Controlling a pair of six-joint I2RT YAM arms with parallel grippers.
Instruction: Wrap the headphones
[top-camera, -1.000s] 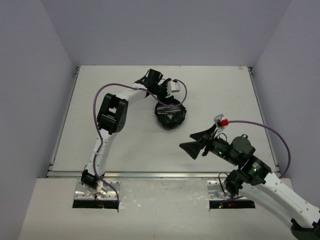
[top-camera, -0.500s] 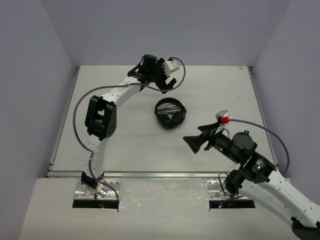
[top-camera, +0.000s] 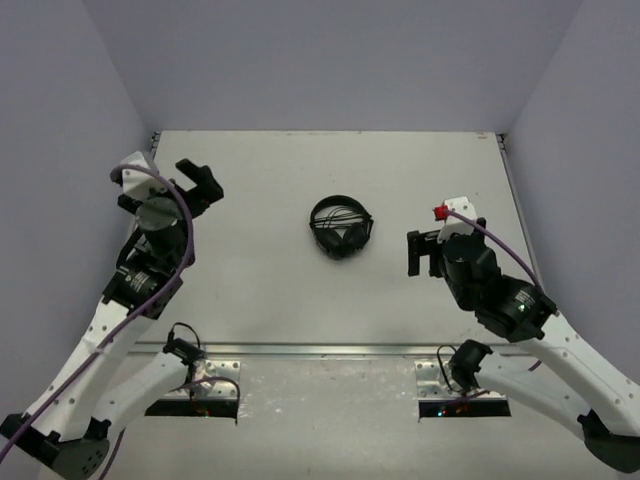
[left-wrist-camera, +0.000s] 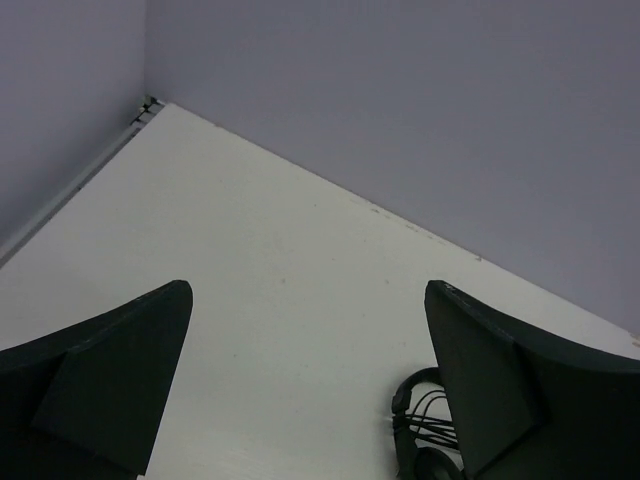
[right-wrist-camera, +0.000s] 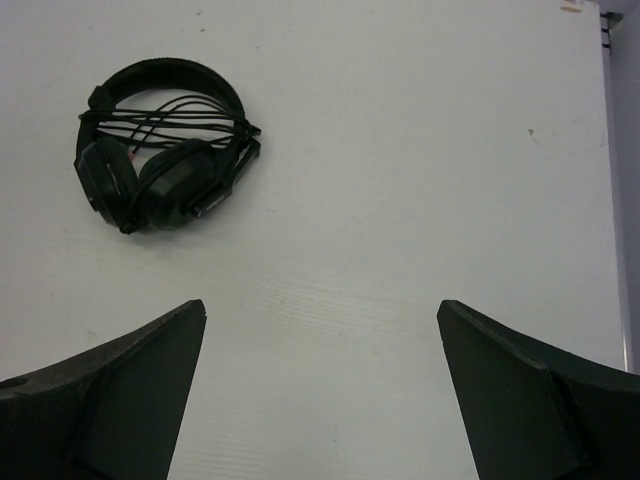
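2 spread wide, left gripper (left-wrist-camera: 308, 290) and right gripper (right-wrist-camera: 322, 305); headphones (right-wrist-camera: 180, 180) whole from right wrist

Robot lab cell — white table (top-camera: 260, 290), plain grey walls (top-camera: 330, 60).

txt/labels: none legible | brands: none | nums/signs: none
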